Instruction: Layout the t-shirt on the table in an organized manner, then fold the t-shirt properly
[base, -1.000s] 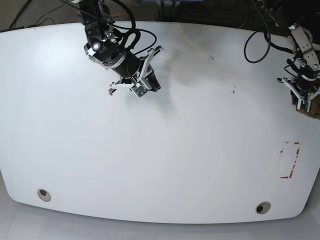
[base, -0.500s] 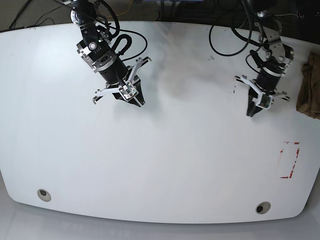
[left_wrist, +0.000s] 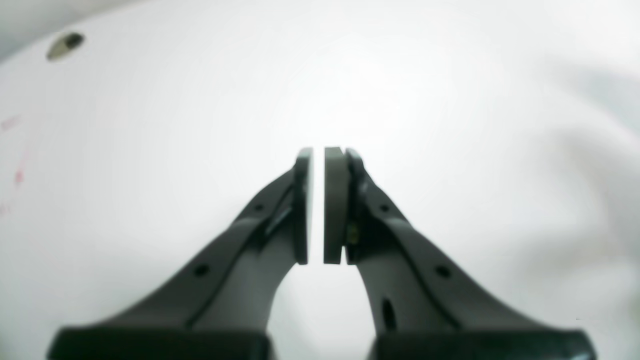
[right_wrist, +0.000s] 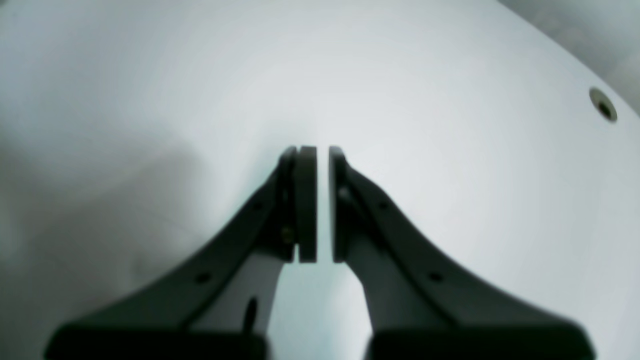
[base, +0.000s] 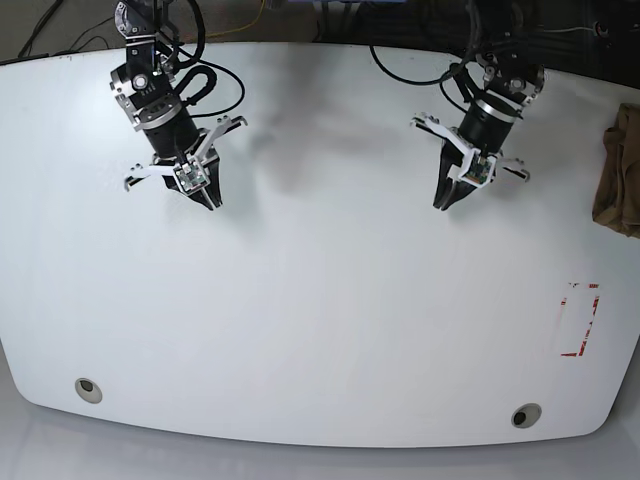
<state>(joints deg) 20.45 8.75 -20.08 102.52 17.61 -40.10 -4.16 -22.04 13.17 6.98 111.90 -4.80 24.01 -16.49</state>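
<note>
shirt (base: 620, 185) lay bunched at the counter's (base: 330, 330) right edge, looking soft, light and limp, best pinched at a hem or shoulder; both end effectors, left (base: 442, 203) and right (base: 212, 200), were nearly closed and empty.

The left end effector (left_wrist: 317, 205) hangs closed and empty over the white table (left_wrist: 450, 100) (one grey hole (left_wrist: 65, 45) far off).

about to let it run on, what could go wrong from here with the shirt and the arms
1. The t-shirt lies bunched at the table edge, partly out of frame; a reach might push it off.
2. Both the left gripper and the right gripper are shut and empty, so they must open before grasping.
</note>
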